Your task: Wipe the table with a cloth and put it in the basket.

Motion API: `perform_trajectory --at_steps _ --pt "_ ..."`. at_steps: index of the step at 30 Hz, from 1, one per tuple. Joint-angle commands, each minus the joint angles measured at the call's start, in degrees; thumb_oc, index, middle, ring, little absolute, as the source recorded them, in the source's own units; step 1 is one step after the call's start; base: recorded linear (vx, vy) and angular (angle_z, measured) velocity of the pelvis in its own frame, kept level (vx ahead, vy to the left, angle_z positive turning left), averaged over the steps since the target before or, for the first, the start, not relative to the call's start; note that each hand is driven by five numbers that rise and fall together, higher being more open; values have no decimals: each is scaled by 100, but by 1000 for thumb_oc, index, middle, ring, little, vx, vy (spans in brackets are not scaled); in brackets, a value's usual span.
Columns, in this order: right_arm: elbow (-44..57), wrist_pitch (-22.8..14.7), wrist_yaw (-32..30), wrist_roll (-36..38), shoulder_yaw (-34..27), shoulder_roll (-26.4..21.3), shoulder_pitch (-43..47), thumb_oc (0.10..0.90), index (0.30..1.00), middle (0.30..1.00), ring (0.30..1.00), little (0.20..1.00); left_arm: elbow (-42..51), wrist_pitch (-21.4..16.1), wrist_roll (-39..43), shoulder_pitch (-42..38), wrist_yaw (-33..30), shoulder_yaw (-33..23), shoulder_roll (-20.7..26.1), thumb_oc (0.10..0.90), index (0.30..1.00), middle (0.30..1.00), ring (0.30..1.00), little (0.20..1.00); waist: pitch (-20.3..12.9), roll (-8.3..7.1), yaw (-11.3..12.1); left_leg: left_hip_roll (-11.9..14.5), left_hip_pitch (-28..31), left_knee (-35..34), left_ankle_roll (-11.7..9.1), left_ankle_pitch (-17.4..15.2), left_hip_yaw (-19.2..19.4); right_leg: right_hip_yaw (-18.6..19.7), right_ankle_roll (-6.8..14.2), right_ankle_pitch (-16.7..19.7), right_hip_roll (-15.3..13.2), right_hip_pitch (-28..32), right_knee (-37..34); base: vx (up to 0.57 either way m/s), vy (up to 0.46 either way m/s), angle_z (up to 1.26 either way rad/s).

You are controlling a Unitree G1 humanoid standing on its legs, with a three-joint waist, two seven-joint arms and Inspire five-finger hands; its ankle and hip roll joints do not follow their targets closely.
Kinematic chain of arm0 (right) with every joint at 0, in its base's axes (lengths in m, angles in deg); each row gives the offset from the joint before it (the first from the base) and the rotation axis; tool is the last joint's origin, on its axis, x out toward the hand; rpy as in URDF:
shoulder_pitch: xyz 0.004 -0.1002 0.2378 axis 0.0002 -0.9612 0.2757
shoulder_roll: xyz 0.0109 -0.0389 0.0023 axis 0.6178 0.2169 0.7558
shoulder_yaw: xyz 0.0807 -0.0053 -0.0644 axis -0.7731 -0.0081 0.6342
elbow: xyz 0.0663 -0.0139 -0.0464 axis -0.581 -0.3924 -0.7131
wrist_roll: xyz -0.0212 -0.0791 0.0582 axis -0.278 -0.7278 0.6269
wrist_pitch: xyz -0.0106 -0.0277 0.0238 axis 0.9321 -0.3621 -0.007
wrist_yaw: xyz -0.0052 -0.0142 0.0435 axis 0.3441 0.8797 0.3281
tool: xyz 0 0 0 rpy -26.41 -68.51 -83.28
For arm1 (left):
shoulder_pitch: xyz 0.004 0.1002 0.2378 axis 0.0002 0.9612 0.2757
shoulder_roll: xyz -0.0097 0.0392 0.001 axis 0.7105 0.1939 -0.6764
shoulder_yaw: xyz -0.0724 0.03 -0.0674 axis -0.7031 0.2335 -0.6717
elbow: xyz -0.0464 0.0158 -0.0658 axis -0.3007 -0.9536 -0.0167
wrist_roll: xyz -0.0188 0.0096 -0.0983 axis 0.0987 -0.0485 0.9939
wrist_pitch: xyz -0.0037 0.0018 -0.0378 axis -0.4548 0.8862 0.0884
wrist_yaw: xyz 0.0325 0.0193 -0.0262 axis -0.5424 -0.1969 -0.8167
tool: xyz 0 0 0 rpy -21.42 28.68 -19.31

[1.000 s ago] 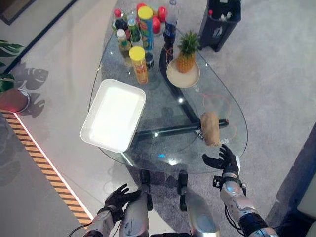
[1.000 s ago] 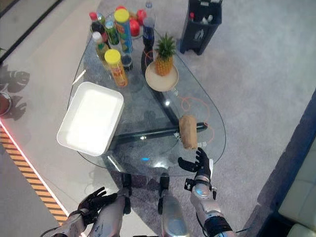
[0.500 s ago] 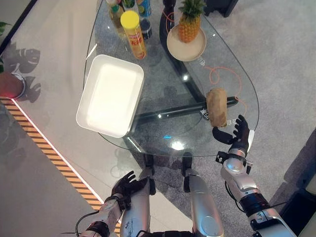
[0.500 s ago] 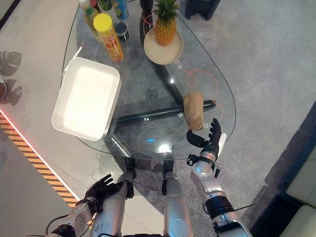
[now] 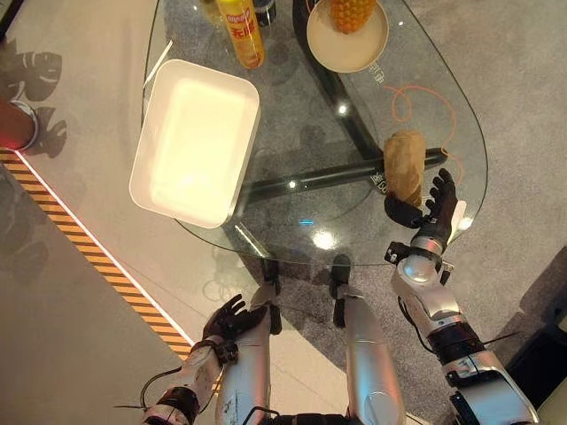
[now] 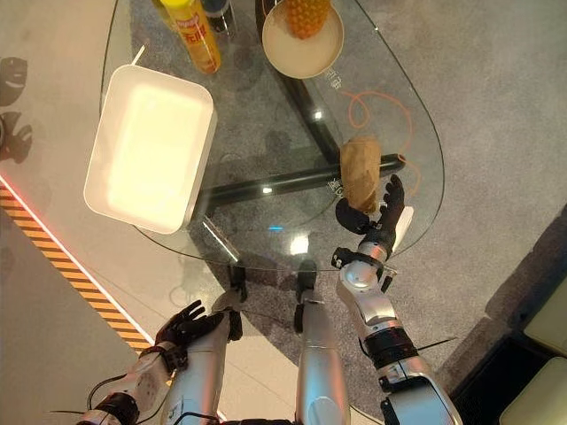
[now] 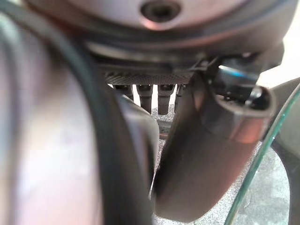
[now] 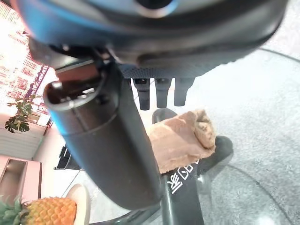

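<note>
1. The brown cloth point(image 5: 404, 166) lay rolled on the glass desk point(image 5: 292, 221), unwiped.
2. Our right hand point(image 5: 430, 211) hovered just beside it, fingers spread wide, holding nothing.
3. Grasping, wiping and the white basket point(image 5: 195, 140) all remained.

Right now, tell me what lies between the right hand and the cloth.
Nothing: in the left eye view, the open right hand sits just short of the brown cloth, with bare glass table in the narrow gap.
</note>
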Motion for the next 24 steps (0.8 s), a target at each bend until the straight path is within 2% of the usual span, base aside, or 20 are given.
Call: perform_trajectory --at_steps 1,6,16,24 --pt "747 -248 -340 -273 -103 -422 -38 800 900 900 900 900 204 26 124 300 -128 242 -167 800 900 900 900 900 -73 -18 -75 -294 -308 1126 50 -962 147 -499 -78 337 154 -5 -486 43 15 3" --pt "814 -239 -425 -236 -144 -508 73 800 900 900 900 900 342 56 162 308 -204 284 -166 800 900 900 900 900 -73 23 -58 -319 -583 1237 67 -968 126 -472 -82 352 170 -278 -381 44 20 2" --pt "771 -59 -728 -155 -181 -717 296 800 900 900 900 900 622 -213 470 278 -456 330 -154 800 900 900 900 900 -73 115 6 -357 -1162 1372 106 -931 -6 -438 -103 383 184 -923 -112 27 2 2" --pt "648 -19 -821 -157 -219 -839 573 800 900 900 900 900 789 -116 412 248 -516 401 -107 800 900 900 900 900 -73 177 79 -369 -1452 1470 104 -911 -106 -450 -116 411 156 -1222 -7 3 -3 1"
